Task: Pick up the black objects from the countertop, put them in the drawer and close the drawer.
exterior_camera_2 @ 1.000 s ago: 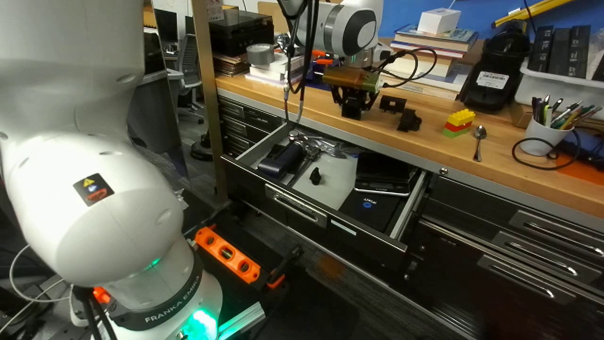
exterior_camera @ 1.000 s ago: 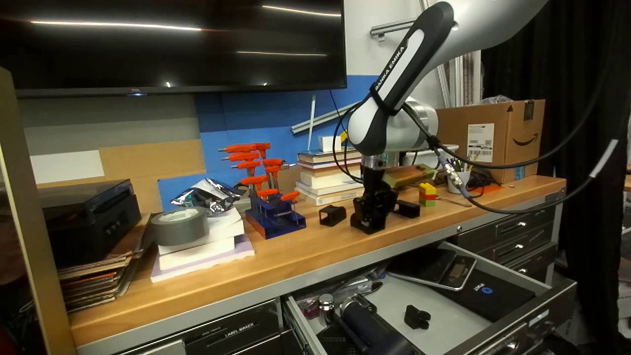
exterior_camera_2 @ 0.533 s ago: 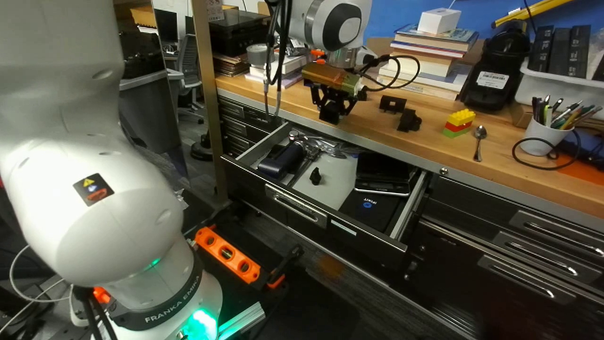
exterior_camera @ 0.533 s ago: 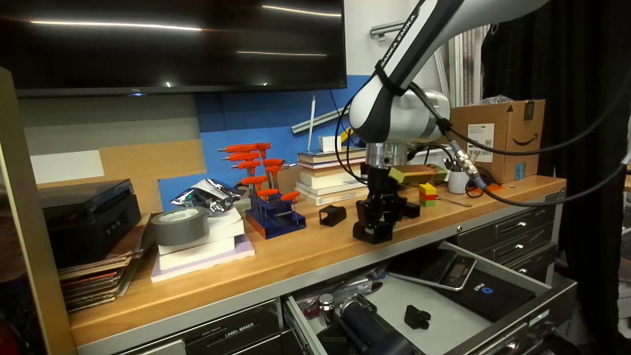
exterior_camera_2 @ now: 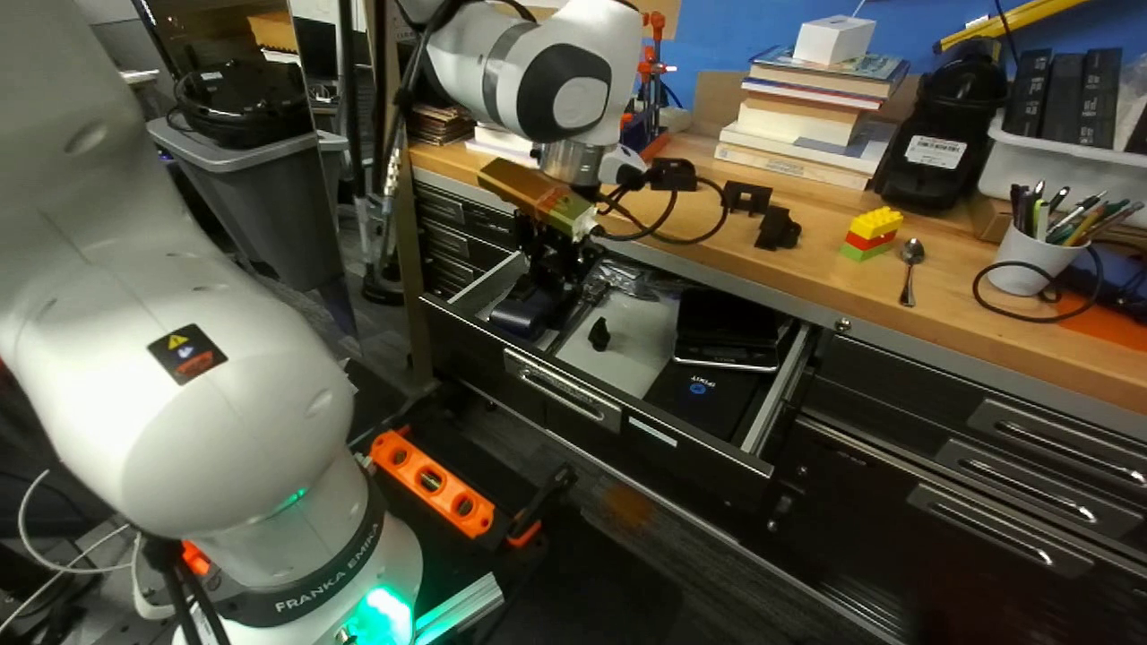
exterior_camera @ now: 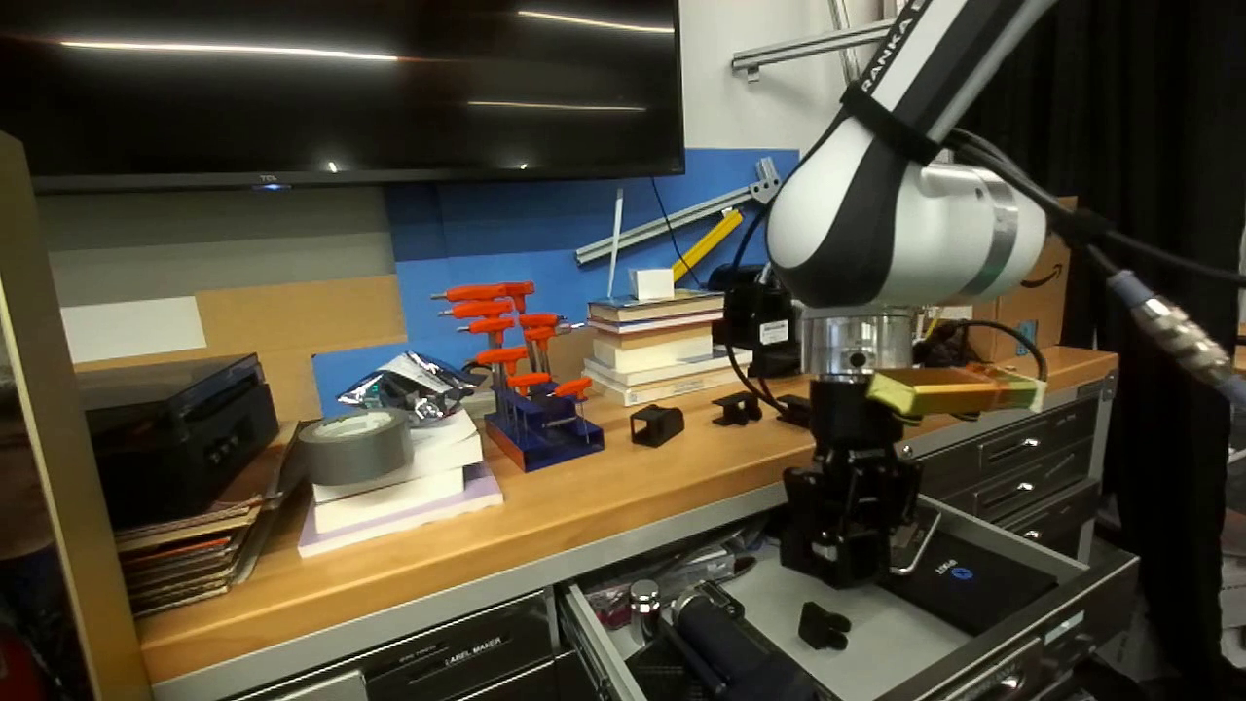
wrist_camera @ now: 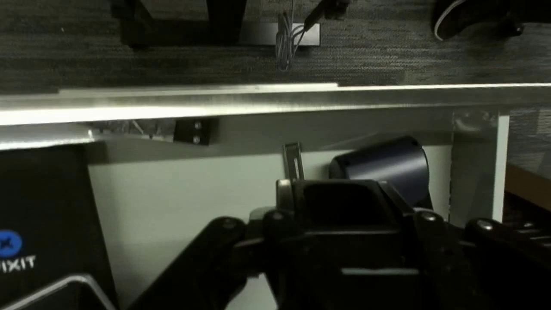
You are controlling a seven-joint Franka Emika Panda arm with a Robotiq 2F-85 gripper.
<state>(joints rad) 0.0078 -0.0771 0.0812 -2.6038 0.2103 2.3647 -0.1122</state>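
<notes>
The wide drawer [exterior_camera_2: 699, 455] is pulled out below the wooden countertop [exterior_camera: 584, 498]. My gripper [exterior_camera: 839, 557] is over the drawer, pointing down. In the wrist view my gripper [wrist_camera: 338, 196] is shut on a hollow black block [wrist_camera: 340, 228], with a finger on each side. A small black piece [exterior_camera: 824, 626] lies on the drawer floor; it also shows in an exterior view [exterior_camera_2: 599, 334]. Other black blocks remain on the countertop: a hollow one [exterior_camera: 658, 425], a second [exterior_camera_2: 747, 197] and a third [exterior_camera_2: 779, 229].
The drawer also holds a dark blue cylinder [wrist_camera: 387, 165], a scale [exterior_camera_2: 726, 351] and a flat black iFixit case [exterior_camera: 983, 584]. On the countertop are toy bricks [exterior_camera_2: 871, 235], a spoon [exterior_camera_2: 909, 260], books [exterior_camera: 652, 360] and a hex-key stand [exterior_camera: 545, 443]. Cables hang from the arm.
My gripper has moved off the countertop, out over the open drawer, carrying the black block. The black blocks on the countertop and the drawer have not moved.
</notes>
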